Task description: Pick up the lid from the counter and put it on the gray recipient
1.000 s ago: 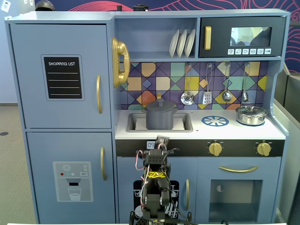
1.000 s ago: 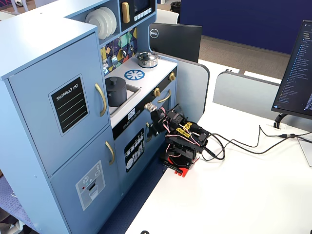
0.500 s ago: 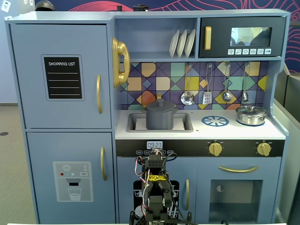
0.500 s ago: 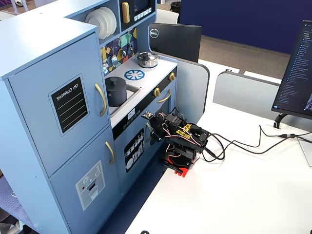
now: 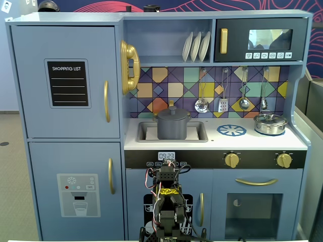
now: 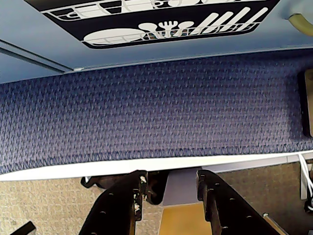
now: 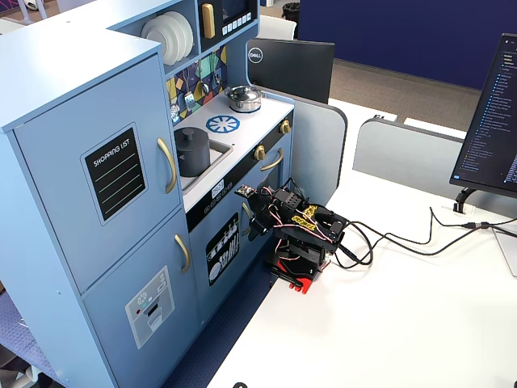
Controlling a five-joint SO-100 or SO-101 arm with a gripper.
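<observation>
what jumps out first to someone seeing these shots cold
A big blue toy kitchen fills both fixed views, with the gray recipient standing in its sink, the lid already on top. A shiny silver pot sits at the counter's right end. The arm is folded low on the white table, its tool open.

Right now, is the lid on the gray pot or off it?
On. In a fixed view the lid sits flat across the gray pot, knob up, pot in the sink. The gripper is empty, folded low.
</observation>
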